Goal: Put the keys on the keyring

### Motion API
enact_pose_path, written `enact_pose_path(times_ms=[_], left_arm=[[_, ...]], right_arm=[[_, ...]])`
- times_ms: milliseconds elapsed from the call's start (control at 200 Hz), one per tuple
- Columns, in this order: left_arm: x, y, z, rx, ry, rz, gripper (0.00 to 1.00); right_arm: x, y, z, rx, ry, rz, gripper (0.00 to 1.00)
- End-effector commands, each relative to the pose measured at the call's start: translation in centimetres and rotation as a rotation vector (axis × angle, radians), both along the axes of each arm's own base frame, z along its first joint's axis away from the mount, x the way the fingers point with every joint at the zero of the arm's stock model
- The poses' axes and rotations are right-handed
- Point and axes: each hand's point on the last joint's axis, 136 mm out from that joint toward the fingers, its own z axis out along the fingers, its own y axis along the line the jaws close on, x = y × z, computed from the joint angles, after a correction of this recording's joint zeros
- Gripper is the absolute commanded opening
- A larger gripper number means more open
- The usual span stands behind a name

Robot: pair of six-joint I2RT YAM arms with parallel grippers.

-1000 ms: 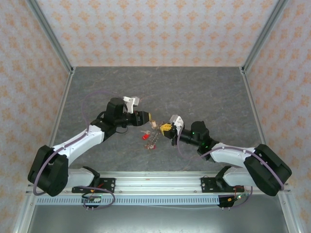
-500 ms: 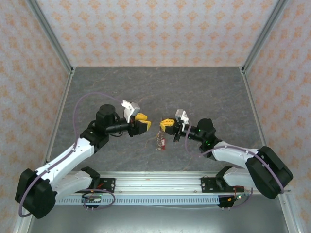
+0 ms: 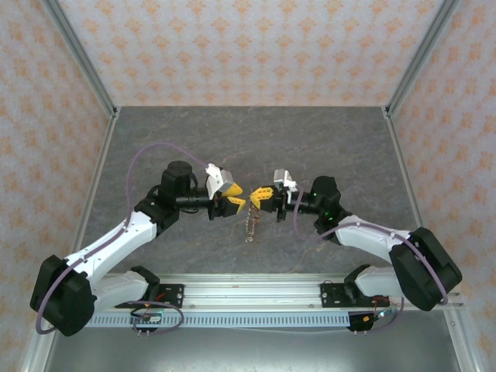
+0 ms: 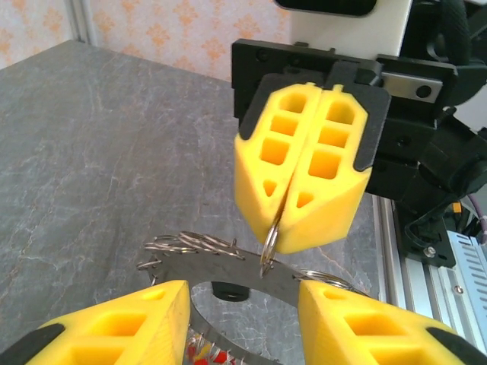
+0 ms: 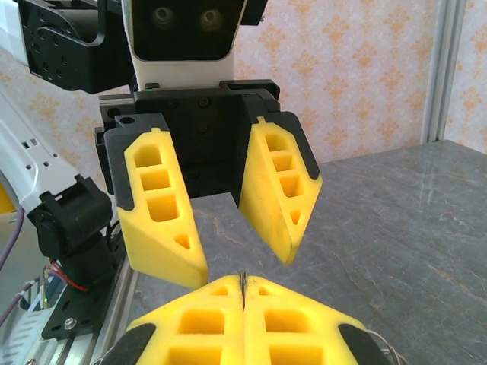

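The keyring (image 4: 228, 268) is a flat grey ring strung with several small wire loops. It hangs in the air from my right gripper (image 4: 281, 232), which is shut on one of those loops. The keys (image 4: 204, 354) dangle below it with bits of red tag, mostly cut off. My left gripper (image 4: 242, 298) is open, its yellow fingers on either side of the ring's lower arc without touching it. From above, the keyring (image 3: 249, 223) hangs as a thin chain-like bundle between left gripper (image 3: 238, 198) and right gripper (image 3: 258, 197). In the right wrist view, the shut right gripper (image 5: 243, 285) faces the open left gripper (image 5: 240, 262).
The grey stone-patterned table (image 3: 325, 147) lies below. Patterned walls with metal corner posts (image 3: 81, 58) enclose it. An aluminium rail (image 3: 256, 291) carrying the arm bases runs along the near edge. A purple cable (image 3: 147, 155) loops over the left arm.
The keyring with its keys has been lifted off the table and now hangs from the right gripper. The left gripper has risen and turned, close to the right gripper's tips.
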Motion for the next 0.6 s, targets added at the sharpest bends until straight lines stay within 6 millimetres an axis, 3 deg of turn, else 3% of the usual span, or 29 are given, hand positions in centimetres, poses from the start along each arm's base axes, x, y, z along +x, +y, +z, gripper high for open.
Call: enact_pose_path(times_ms=[0, 596], left_arm=[[-0.9, -0.5, 1.1, -0.003, -0.054, -0.077, 0.4], [-1.0, -1.1, 1.6, -0.02, -0.059, -0.122, 0.32]], right_arm=[[-0.5, 0.4, 2.7, 0.037, -0.116, 0.063, 0.0], [-0.6, 0.7, 3.3, 0.045, -0.113, 0.091, 0.0]])
